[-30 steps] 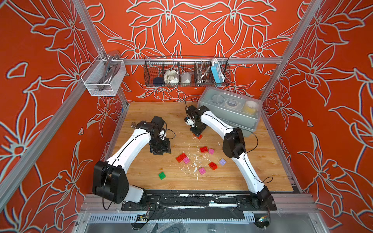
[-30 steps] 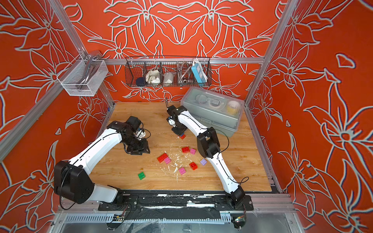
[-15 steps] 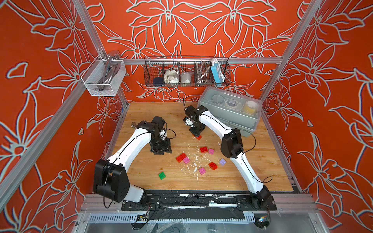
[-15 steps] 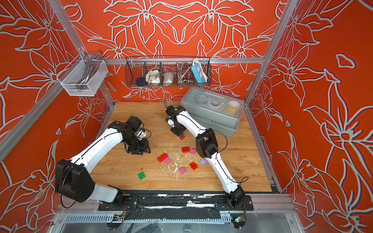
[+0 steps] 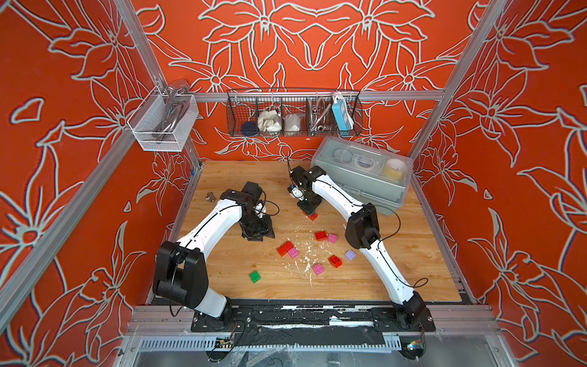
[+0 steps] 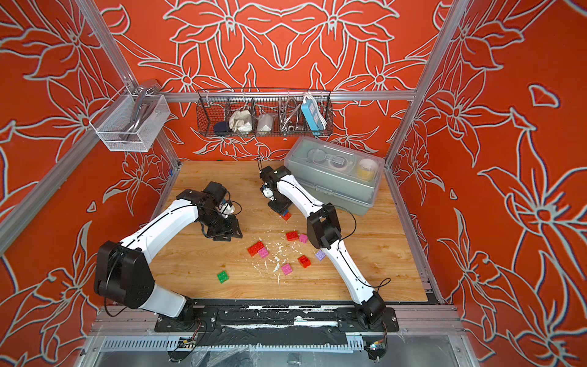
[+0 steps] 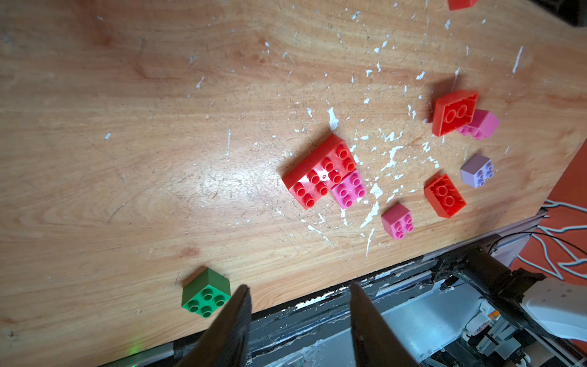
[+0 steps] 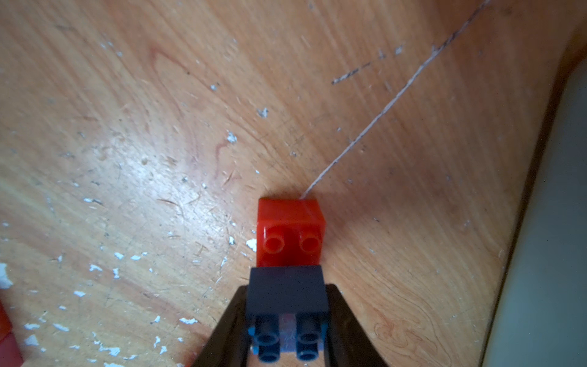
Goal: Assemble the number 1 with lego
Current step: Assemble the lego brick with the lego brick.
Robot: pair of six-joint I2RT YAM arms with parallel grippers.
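In both top views the right hand (image 5: 307, 208) hides nearly all of the blue brick (image 8: 287, 297) it grips; only a red brick (image 5: 312, 216) peeks out beneath. The same red brick (image 7: 461, 3) is cut off in the left wrist view. The far wire basket (image 5: 295, 134) holds things too small to tell.

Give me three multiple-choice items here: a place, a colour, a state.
1. The green brick lies: A. in the wire basket; B. alone on the table; C. on the grey box.
2. The brick in the right gripper is: A. blue; B. lilac; C. pink.
3. The left gripper is: A. shut on a pink brick; B. open, empty; C. shut on a bolt.
1 B: no brick touches it. 2 A: a blue brick sits between the jaws. 3 B: its fingers stand apart, nothing between.
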